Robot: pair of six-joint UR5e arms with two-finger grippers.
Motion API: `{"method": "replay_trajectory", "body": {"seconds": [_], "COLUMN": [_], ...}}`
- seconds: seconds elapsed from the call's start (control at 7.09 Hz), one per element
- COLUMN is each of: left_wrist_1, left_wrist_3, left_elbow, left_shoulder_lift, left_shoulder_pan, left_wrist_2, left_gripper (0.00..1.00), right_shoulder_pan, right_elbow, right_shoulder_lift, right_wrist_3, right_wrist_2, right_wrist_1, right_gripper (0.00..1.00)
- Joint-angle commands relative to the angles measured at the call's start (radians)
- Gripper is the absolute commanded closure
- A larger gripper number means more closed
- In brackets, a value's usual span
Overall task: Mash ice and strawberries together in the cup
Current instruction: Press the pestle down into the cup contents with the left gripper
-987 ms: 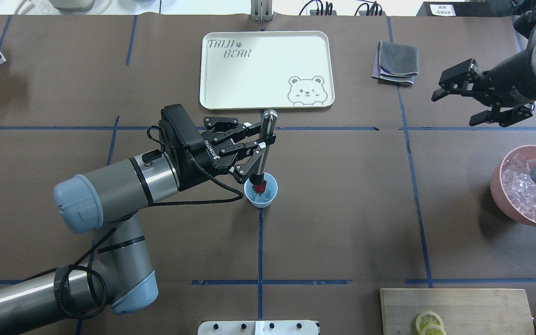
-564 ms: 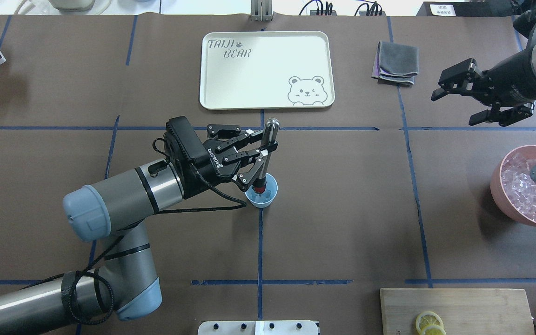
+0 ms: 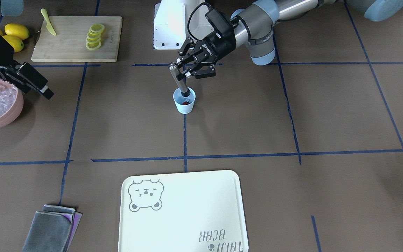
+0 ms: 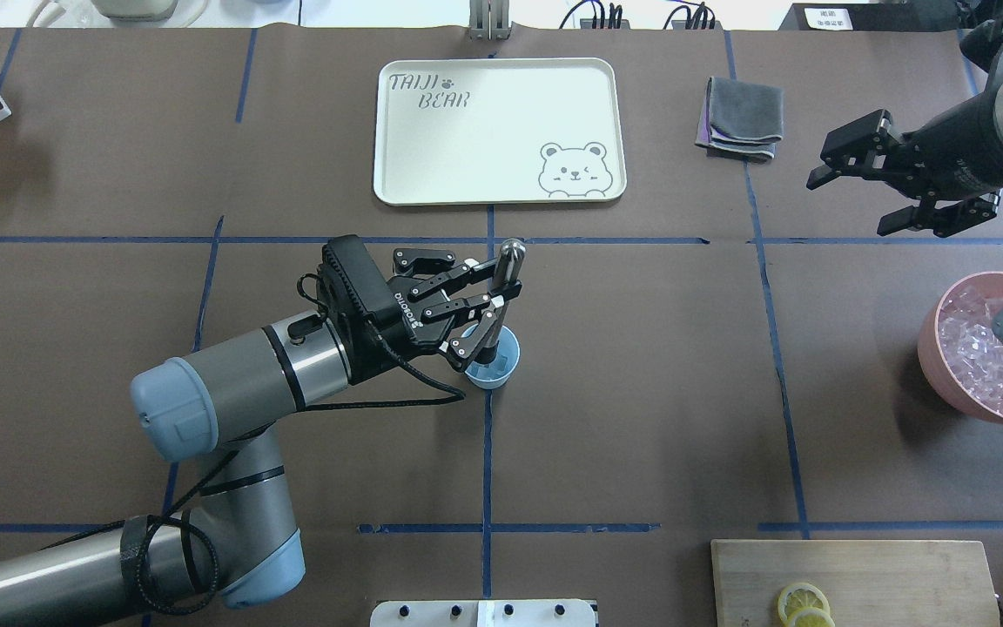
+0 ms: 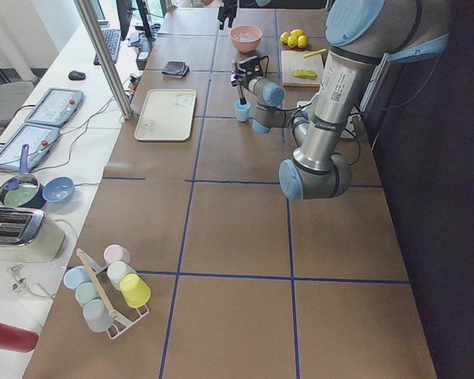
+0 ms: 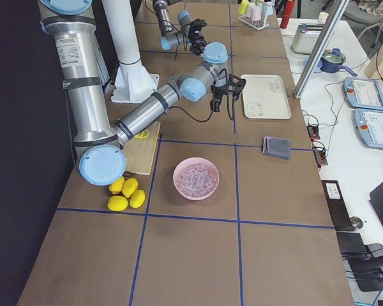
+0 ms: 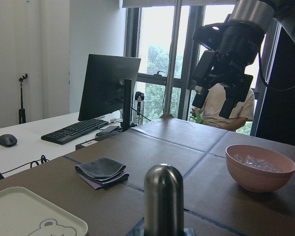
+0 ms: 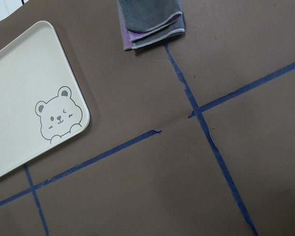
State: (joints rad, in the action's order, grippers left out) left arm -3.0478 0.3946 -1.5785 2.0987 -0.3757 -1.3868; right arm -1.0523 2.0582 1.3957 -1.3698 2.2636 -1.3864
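Observation:
The pale blue cup (image 4: 496, 366) (image 3: 184, 102) stands at the table's middle, on a blue tape line. My left gripper (image 4: 498, 292) (image 3: 189, 70) is shut on a metal muddler (image 4: 508, 266) (image 3: 179, 77), which leans slightly with its lower end inside the cup. A small dark-red strawberry piece (image 3: 185, 103) lies in the cup beside the muddler's tip. The ice (image 4: 980, 353) (image 6: 196, 178) is piled in a pink bowl (image 4: 932, 348) at the right edge; I cannot tell whether any is in the cup. My right gripper (image 4: 854, 205) hangs open and empty, high at the far right.
A cream bear tray (image 4: 498, 131) lies beyond the cup, with a folded grey cloth (image 4: 741, 117) to its right. At the near right, a wooden board (image 4: 858, 579) carries lemon slices (image 4: 802, 603). Whole lemons (image 3: 14, 35) sit by it.
My left arm has shifted toward the robot's side and the muddler has gone lower into the cup. The gripper's finger now hides the red piece from overhead. My right arm has not moved.

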Motion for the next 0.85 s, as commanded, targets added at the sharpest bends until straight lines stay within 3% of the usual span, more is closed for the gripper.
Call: {"method": "replay_trajectory", "body": {"seconds": [0.0, 0.7], "left_wrist_1": [-0.003, -0.005], "left_wrist_3": [-0.011, -0.013], "left_elbow": [0.023, 0.048], "left_shoulder_lift": [0.0, -0.006], "left_shoulder_pan": [0.001, 0.031], "left_wrist_2": [0.0, 0.028], "left_gripper": [1.0, 1.0], "right_shoulder_pan": [0.0, -0.002], "right_elbow": [-0.001, -0.001], "right_shoulder_lift": [0.0, 0.0], "right_wrist_3": [0.0, 0.002], "right_wrist_2": [0.001, 0.001], "right_wrist_1": [0.0, 0.0], "right_gripper": [0.0, 0.0]}}
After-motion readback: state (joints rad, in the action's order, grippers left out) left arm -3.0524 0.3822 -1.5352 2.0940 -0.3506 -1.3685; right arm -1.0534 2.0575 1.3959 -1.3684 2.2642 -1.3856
